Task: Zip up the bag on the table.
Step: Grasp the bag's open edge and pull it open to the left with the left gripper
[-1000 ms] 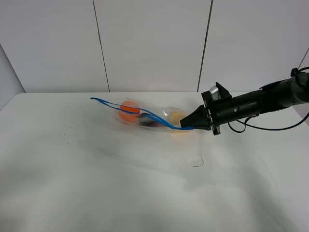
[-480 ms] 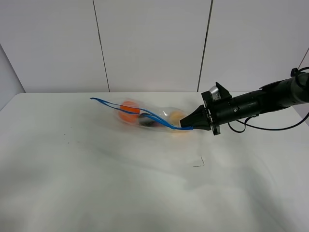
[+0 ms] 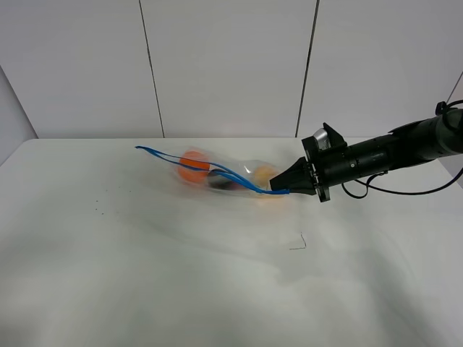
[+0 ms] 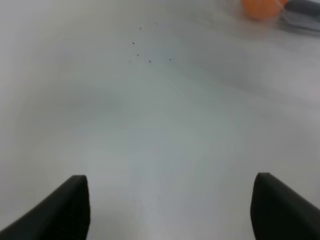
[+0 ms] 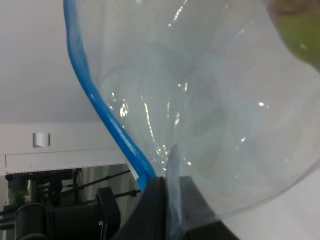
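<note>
The clear bag (image 3: 224,177) lies on the white table (image 3: 145,253) at the back middle, with orange, purple and yellow produce inside. Its blue zip strip (image 3: 195,166) runs from the far left end to my right gripper (image 3: 278,190), and its two sides stand apart along part of the length. My right gripper is shut on the bag's right end at the zip strip; the right wrist view shows the fingers (image 5: 156,200) pinching the clear plastic (image 5: 210,100) next to the blue strip (image 5: 107,117). My left gripper (image 4: 170,205) is open and empty over bare table, with the orange produce (image 4: 260,7) far off.
A small dark mark (image 3: 298,244) lies on the table in front of the right gripper. Tiny dark specks (image 3: 98,211) dot the table at the left. A cable (image 3: 405,189) hangs from the right arm. A white panelled wall stands behind the table.
</note>
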